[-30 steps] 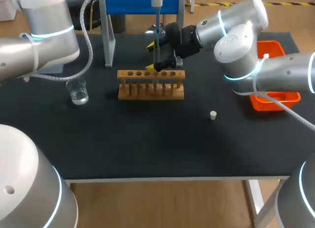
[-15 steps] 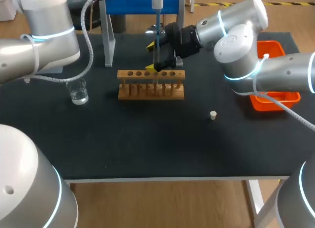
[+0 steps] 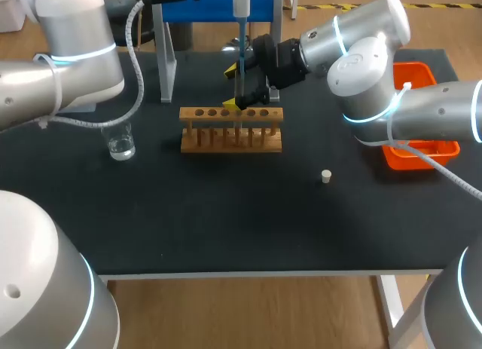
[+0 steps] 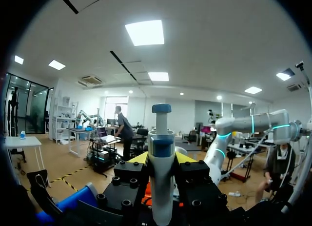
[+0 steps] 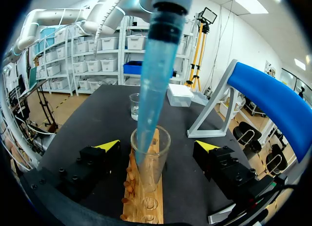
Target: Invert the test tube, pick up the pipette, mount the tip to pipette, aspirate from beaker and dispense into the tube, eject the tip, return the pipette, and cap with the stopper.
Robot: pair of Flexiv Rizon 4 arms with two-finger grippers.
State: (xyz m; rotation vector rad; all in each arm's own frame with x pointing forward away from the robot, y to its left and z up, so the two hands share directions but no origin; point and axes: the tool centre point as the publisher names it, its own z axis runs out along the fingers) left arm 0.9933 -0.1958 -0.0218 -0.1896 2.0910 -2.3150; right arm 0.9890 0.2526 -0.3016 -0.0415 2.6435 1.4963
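Note:
The wooden rack (image 3: 231, 129) stands mid-table with a glass test tube (image 5: 151, 157) upright in it, mouth up. My right gripper (image 5: 157, 147) is open, one yellow-tipped finger on each side of the tube and neither touching it; in the head view the right gripper (image 3: 233, 87) sits just behind the rack. My left gripper (image 4: 162, 158) is shut on the pipette (image 4: 161, 177), held upright above the rack. The pipette's blue tip (image 5: 155, 84) reaches down into the tube's mouth. The beaker (image 3: 119, 142) holds clear liquid left of the rack. The small stopper (image 3: 326, 176) lies on the mat to the right.
A blue stand (image 3: 218, 6) on grey legs rises behind the rack. A white box (image 5: 179, 95) sits near it. An orange bin (image 3: 422, 147) is at the table's right edge, under my right arm. The black mat (image 3: 226, 213) stretches in front of the rack.
My left arm's elbow has shifted slightly. The pipette, the tube and my right gripper stay where they were.

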